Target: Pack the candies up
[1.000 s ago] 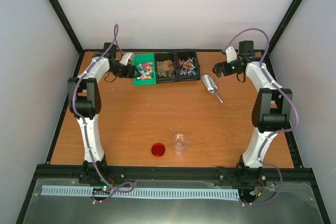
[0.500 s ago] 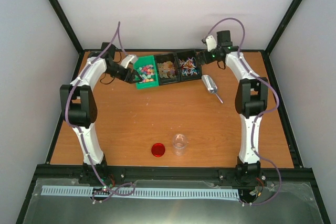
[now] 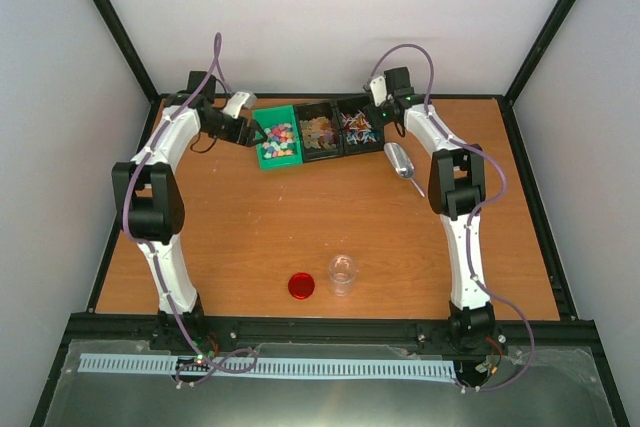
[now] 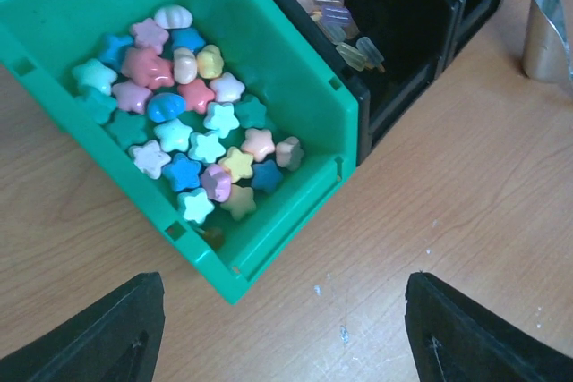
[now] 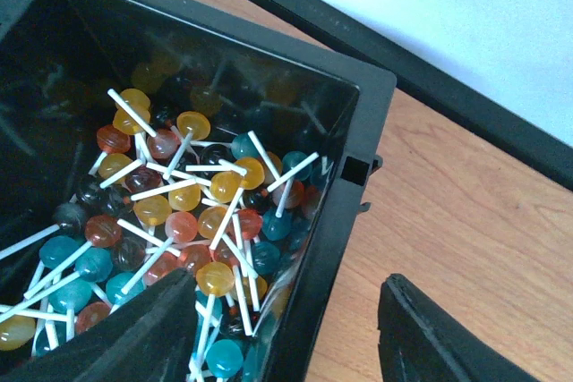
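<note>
Unwrapped candies (image 4: 333,17) cropped at top edge.

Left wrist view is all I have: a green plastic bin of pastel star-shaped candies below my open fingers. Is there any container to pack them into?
Observer: Yes. A clear plastic cup stands upright on the wooden table near the arm bases, far from the green plastic bin.
Operator: Is it lidded?
Observer: It looks uncovered. A round red lid lies flat beside it, on the left arm's side, not touching it.
Operator: Where is the right arm?
Observer: The right gripper is open above the corner of a black plastic bin full of lollipops.
</note>
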You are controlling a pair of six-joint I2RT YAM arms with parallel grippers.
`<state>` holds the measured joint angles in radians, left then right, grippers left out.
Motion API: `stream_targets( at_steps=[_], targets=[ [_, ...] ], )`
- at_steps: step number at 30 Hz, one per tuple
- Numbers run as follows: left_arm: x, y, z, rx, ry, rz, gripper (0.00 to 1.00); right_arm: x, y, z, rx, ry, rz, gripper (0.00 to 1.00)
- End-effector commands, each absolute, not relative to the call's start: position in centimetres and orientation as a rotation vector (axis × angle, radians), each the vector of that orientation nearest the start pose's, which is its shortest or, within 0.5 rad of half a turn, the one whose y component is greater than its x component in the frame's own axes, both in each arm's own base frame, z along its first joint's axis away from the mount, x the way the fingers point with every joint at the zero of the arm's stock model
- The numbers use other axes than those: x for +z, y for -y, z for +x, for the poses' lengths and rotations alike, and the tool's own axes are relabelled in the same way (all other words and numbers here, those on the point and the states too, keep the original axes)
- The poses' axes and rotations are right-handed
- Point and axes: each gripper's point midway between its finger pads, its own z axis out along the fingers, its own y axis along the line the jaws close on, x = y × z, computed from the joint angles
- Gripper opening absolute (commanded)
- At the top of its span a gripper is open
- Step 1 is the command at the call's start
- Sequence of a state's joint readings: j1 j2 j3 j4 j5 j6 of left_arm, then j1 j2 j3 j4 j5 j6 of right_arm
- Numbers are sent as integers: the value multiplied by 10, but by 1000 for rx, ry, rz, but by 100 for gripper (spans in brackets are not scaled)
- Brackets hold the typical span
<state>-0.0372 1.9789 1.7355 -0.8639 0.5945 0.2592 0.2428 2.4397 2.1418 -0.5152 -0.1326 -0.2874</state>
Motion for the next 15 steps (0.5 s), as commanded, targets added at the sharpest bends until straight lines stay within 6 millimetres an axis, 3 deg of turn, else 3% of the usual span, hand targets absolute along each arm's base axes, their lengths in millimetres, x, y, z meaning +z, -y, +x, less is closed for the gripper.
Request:
stream_targets(
  at_steps=[1,11,15],
  targets=[
    [190,103,481,-631,-2417,499,75,99,-197,619,128,-2225,-746,51],
    [194,100,477,-622,-2410,500,75,94,-224,597,222,-2197,-871,35],
    [194,101,469,-626,-2408,526,75,94,-237,580,296,-2168,-950,31]
  ],
)
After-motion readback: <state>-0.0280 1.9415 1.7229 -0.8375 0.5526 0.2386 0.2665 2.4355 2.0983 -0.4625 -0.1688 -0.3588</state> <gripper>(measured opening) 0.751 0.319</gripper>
